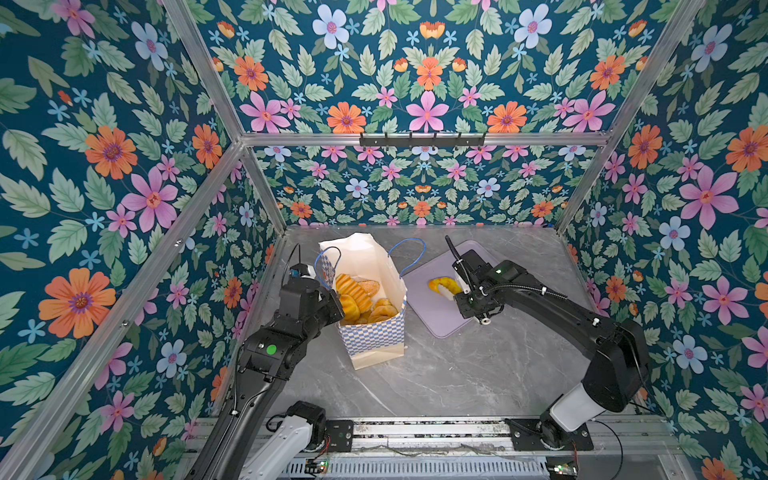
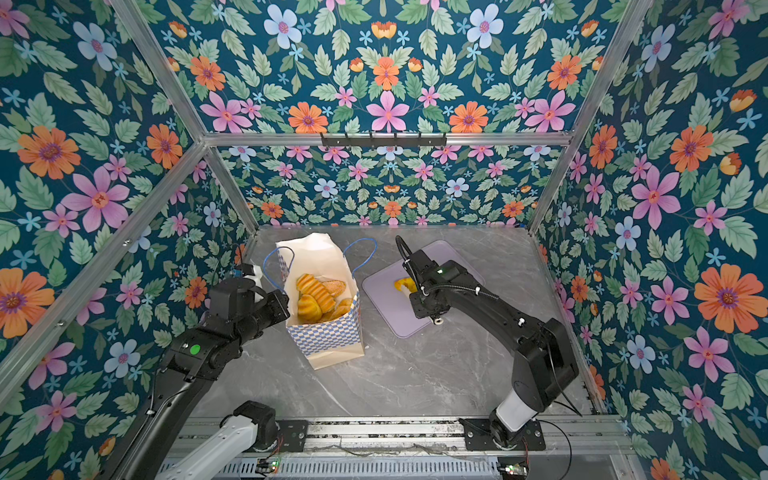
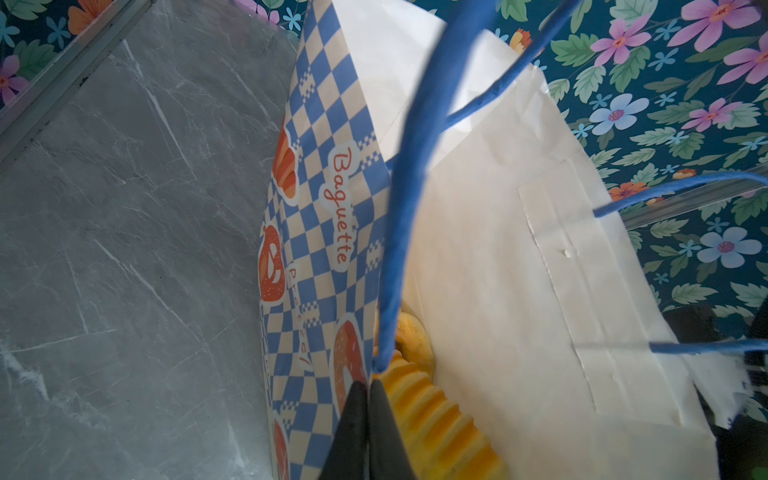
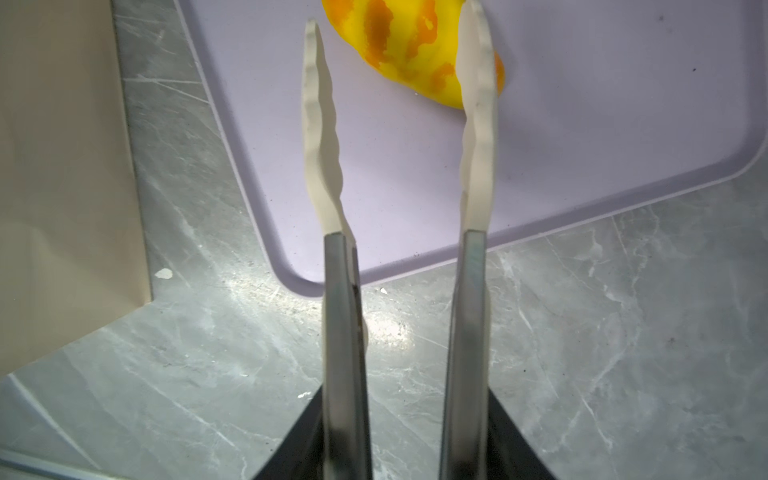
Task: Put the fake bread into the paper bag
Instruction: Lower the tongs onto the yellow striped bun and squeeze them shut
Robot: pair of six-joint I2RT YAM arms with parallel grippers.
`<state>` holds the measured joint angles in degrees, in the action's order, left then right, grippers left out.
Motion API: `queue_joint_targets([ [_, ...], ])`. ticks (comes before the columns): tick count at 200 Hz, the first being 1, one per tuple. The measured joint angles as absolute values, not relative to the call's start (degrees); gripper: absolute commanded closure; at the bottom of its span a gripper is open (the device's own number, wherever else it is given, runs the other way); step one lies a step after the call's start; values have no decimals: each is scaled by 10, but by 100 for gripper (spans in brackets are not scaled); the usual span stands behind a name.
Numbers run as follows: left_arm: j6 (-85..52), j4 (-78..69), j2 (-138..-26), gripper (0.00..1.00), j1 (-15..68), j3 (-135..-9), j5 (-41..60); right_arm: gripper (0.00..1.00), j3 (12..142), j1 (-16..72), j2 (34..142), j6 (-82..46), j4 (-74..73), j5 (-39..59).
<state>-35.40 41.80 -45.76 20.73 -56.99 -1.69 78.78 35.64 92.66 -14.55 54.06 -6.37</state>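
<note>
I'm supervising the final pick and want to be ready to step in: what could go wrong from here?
1. The tongs in the right gripper stand open at the glossy last bread on the lavender tray; a shallow squeeze could squirt it away.
2. The paper bag is already piled near its front rim, so the piece may roll out.
3. The left gripper pinches only one thin wall; a knock could tear or tip it.
</note>
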Motion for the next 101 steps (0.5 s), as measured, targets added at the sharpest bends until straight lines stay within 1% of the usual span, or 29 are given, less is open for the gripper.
queue_joint_targets([
  [40,-354,418,-454,92,207,-568,-17,53,810,356,967,-129,553,-96],
  [101,-354,417,-454,92,207,-566,-17,53,828,356,995,-107,564,-125],
])
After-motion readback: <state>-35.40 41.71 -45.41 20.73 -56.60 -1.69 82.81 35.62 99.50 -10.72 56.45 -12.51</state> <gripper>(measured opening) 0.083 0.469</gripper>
